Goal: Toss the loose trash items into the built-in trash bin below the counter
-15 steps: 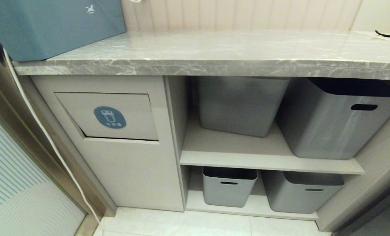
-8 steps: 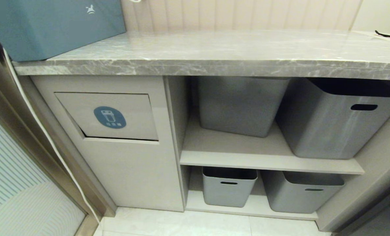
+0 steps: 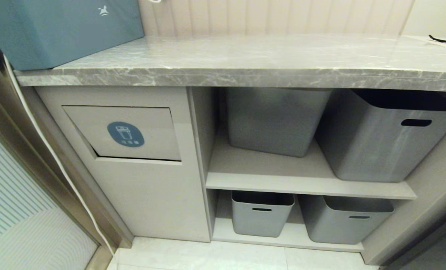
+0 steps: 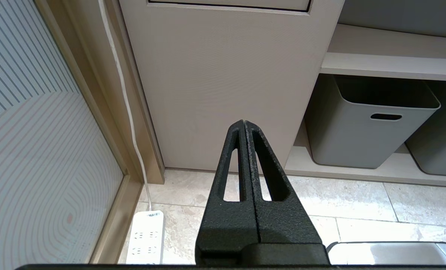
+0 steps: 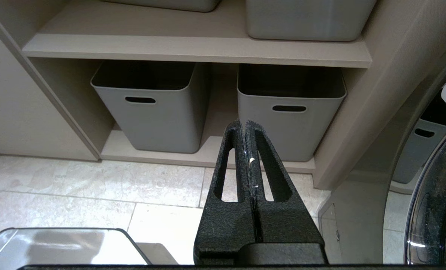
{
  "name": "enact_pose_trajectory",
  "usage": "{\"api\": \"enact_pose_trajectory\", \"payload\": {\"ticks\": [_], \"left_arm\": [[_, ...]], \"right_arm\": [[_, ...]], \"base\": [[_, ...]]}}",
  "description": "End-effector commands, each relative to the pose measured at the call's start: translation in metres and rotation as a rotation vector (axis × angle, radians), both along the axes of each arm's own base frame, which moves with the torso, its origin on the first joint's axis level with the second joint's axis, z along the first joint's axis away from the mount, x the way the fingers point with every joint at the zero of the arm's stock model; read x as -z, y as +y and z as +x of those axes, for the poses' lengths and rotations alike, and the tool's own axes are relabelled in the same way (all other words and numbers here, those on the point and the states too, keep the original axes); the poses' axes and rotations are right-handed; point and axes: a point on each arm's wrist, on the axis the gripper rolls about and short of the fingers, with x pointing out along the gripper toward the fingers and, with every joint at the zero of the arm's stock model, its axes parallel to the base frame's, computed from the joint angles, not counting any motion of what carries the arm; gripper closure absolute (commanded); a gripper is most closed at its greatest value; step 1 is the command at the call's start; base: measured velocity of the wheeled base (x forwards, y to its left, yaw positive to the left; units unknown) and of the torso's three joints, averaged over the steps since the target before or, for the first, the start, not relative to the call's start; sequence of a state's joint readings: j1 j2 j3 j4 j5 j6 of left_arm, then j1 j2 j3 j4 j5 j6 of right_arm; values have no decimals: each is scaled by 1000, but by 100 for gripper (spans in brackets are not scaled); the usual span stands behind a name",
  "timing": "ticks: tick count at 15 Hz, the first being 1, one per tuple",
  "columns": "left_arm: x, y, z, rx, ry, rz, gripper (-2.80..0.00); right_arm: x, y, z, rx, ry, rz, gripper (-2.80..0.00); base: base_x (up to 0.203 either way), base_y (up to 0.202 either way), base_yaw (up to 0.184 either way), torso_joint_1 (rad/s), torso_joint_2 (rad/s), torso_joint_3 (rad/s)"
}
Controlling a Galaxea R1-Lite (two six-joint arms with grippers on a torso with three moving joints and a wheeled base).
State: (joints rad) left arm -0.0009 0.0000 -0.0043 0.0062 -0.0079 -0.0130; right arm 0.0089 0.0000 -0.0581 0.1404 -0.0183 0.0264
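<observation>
We find both the left gripper [image 4: 244,125] and right gripper [image 5: 244,125] pressed together, empty, low before the built-in trash bin [image 3: 125,133]; no trash is visible on the surface [image 3: 245,56], so we advise confirming it is clear.

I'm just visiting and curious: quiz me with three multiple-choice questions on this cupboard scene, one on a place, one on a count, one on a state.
1. Where is the blue sticker?
A. on a grey tub
B. on the trash bin flap
C. on the counter

2. How many grey tubs sit on the shelves?
A. two
B. four
C. six

3. How is the left tool?
A. shut, empty
B. wide open
C. holding a wrapper

Answers: 1 B, the sticker sits on the flap below the counter. 2 B, two tubs per shelf. 3 A, its fingers meet with nothing between.
</observation>
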Motion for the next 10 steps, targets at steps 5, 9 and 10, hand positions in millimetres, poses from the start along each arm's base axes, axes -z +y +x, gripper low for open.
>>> {"api": "enact_pose_trajectory", "payload": {"ticks": [5, 9, 10], "left_arm": [[0, 0, 0, -1, 4, -4, 0], [0, 0, 0, -1, 3, -4, 0], [0, 0, 0, -1, 4, -4, 0]], "right_arm": [[0, 0, 0, 15, 4, 3, 0], [0, -1, 0, 30, 1, 9, 0], [0, -1, 0, 30, 1, 9, 0]], "base": [[0, 0, 0, 0, 0, 0], [0, 0, 0, 0, 0, 0], [0, 0, 0, 0, 0, 0]]}}
